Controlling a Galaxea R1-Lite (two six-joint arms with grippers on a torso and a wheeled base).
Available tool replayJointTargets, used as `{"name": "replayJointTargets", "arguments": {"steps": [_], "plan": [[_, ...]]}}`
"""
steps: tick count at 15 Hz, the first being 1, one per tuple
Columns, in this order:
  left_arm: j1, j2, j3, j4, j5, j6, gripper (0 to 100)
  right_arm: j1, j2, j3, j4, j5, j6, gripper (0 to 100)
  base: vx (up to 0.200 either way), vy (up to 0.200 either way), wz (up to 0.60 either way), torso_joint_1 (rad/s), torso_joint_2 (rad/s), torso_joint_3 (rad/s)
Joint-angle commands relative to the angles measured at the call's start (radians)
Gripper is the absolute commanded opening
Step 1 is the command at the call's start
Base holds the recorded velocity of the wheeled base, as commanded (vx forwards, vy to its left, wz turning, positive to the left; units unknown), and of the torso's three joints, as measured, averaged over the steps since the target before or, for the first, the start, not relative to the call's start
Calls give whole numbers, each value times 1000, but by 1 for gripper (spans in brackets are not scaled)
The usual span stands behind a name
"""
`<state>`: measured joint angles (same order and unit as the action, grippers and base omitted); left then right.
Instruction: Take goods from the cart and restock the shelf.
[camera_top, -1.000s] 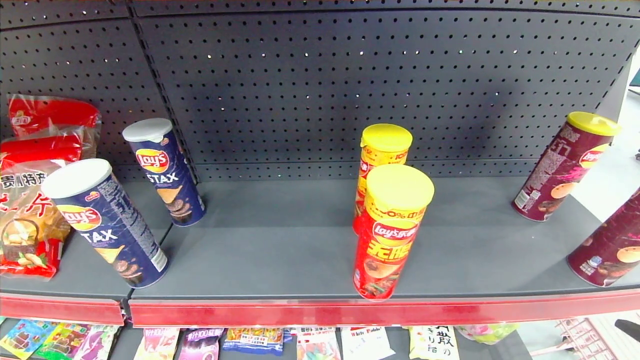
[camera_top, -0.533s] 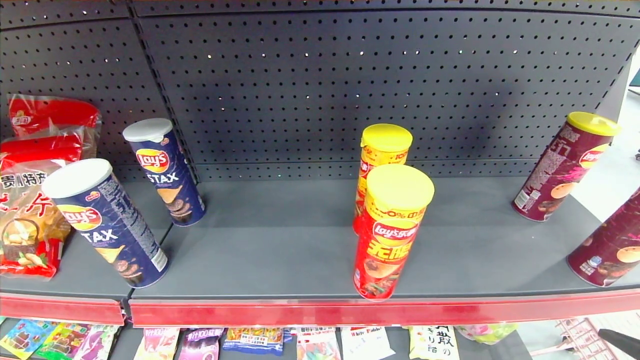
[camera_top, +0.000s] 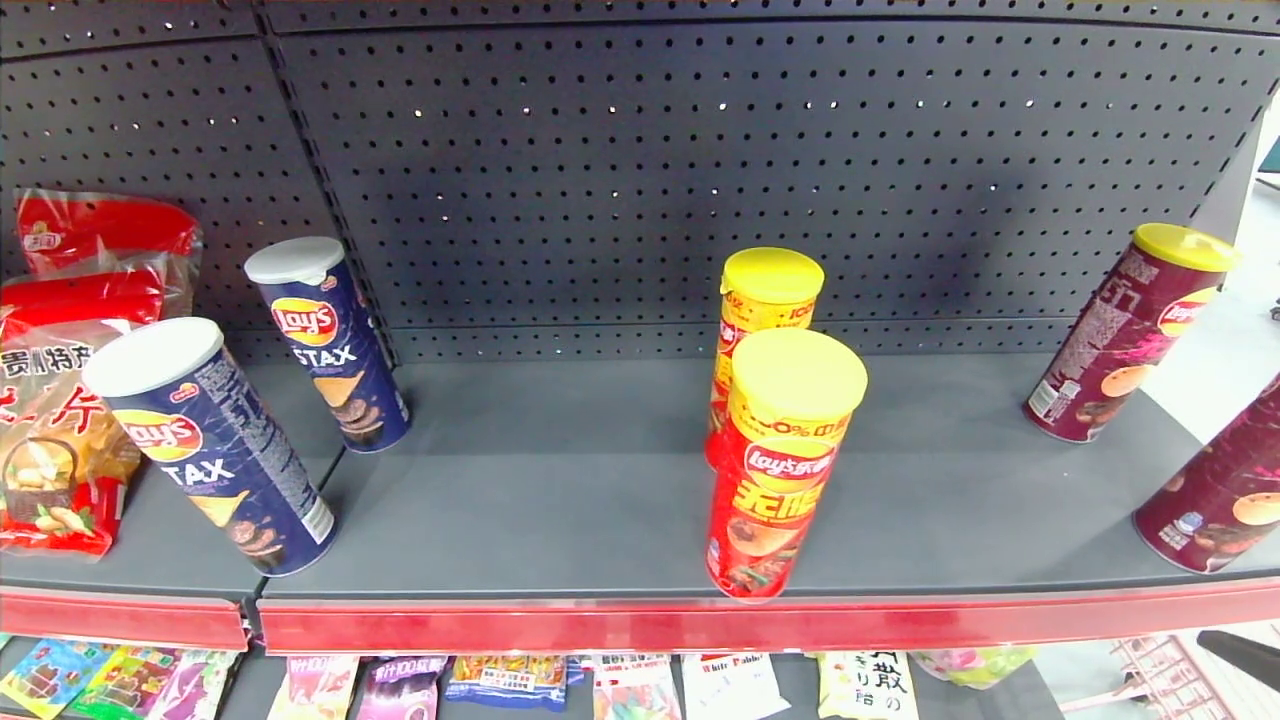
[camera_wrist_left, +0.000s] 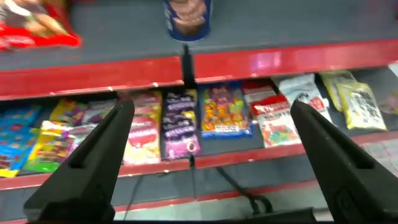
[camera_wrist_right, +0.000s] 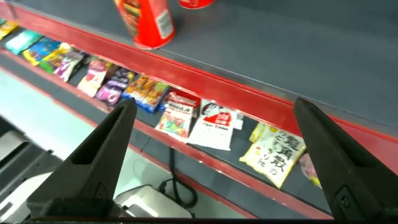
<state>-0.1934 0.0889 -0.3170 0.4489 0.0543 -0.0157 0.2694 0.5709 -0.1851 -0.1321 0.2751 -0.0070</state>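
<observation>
Hands come first, left then right: your left hand (camera_wrist_left: 211, 109) is spread wide with nothing in it, facing the red front rail (camera_wrist_left: 261, 62) and the sachets (camera_wrist_left: 180, 124) on the tier below, and your right hand (camera_wrist_right: 214, 106) is just as wide and just as empty, low before the same rail. Along the shelf (camera_top: 560, 480) you have snack bags (camera_top: 60, 430), two blue cans (camera_top: 210, 450) upright, a bare stretch, two yellow-lidded red cans (camera_top: 785, 460) one behind the other, then two maroon cans (camera_top: 1130, 335). No goods from the cart are in either hand, so the step in hand looks like a fetch. A pale wire frame (camera_top: 1150, 680) low at the far right may be the cart (too little of it shows to be sure); if so, the goods lie right of and below the shelf, and your right arm is the nearer one.
</observation>
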Motion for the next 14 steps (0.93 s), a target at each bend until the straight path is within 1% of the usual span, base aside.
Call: {"name": "replayJointTargets", "arguments": {"steps": [1,3,6,7,8,9,10,11,12,13,14], "plan": [[0,2,67,-44,-30,5,100,24,192,-100,-11,35,2,100,0,0,0,0,0,0],[0,3,113,-87,-19,5,100,25,259,-131,-12,36,-1,100,0,0,0,0,0,0],[0,3,138,-118,-14,7,100,24,238,-100,-11,33,-7,100,0,0,0,0,0,0],[2,3,138,-119,52,10,100,5,155,-79,2,-7,-5,100,0,0,0,0,0,0],[2,3,138,-119,56,10,100,4,149,-77,2,-11,-5,100,0,0,0,0,0,0],[2,3,138,-119,139,10,100,-29,23,-17,5,-169,-7,100,0,0,0,0,0,0],[2,2,138,-119,150,10,100,-27,-11,-5,5,-198,-7,100,0,0,0,0,0,0],[2,2,138,-119,187,14,100,-35,-109,18,35,-257,-2,100,0,0,0,0,0,0],[2,2,138,-119,202,16,100,-39,-146,18,63,-272,-2,100,0,0,0,0,0,0],[2,3,138,-119,211,10,100,-45,-252,18,163,-286,-5,100,0,0,0,0,0,0],[5,5,138,-118,213,8,100,-50,-353,-1,296,-304,-7,100,0,0,0,0,0,0]]}}
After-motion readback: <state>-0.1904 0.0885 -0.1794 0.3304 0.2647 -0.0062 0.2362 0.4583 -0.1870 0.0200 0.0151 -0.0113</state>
